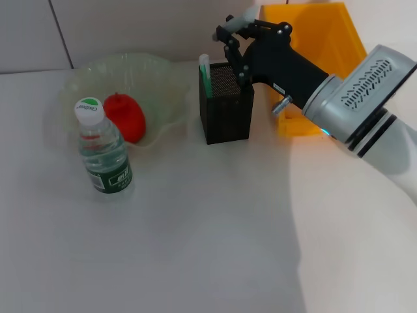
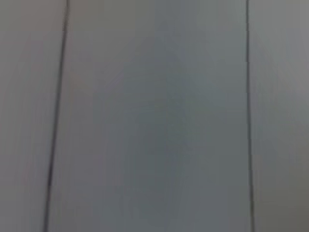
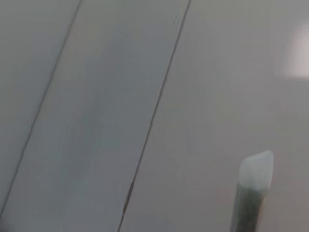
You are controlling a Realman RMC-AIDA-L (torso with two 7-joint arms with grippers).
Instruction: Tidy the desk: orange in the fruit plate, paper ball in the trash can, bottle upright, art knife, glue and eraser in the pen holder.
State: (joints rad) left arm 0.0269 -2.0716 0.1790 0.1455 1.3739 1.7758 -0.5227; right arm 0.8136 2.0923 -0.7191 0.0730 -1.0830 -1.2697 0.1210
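While the orange already lies in the fruit plate and the bottle stands upright near left, the step in hand appears to be the glue. The right gripper, fingers closed on a translucent-tipped glue stick, hangs above the pen holder. Next: lower, align over the opening, release. Left gripper unseen.

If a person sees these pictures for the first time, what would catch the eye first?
Probably the right gripper, held above the black pen holder at the back of the table with a pale-tipped object in its fingers. Behind it stands the bright trash can. To the left, the orange lies in the fruit plate, and the bottle stands upright in front of it.
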